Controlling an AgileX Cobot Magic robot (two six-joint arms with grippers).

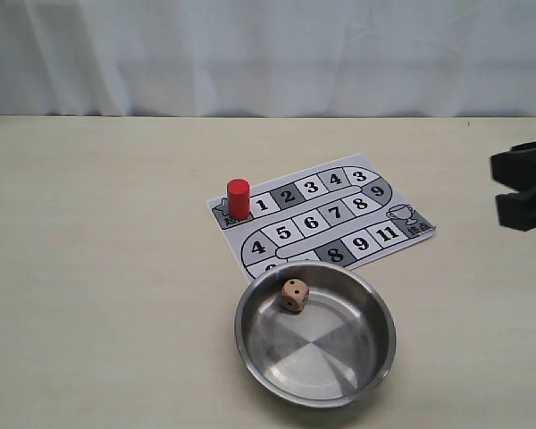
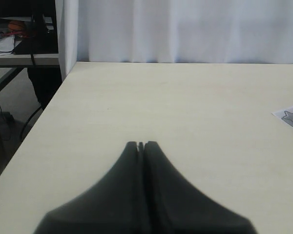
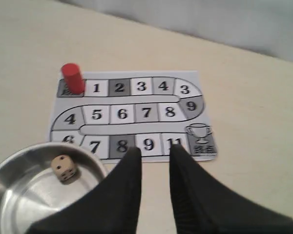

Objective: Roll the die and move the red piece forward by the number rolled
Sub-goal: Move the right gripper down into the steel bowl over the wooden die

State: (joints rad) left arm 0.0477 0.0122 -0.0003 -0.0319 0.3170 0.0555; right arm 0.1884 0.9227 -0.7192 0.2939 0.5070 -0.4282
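Tan wooden die (image 1: 294,294) resting in steel bowl (image 1: 339,357), nearer right gripper (image 3: 155,151), parted slightly, empty; left gripper (image 2: 141,145) closed, empty, well apart.

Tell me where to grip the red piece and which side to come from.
Pinch the red piece across its curved side, upper half, coming straight down. It stands upright on a corner square of the board with nothing crowding it, and being round it offers the same grip from any angle. The open right gripper looks the nearer one.
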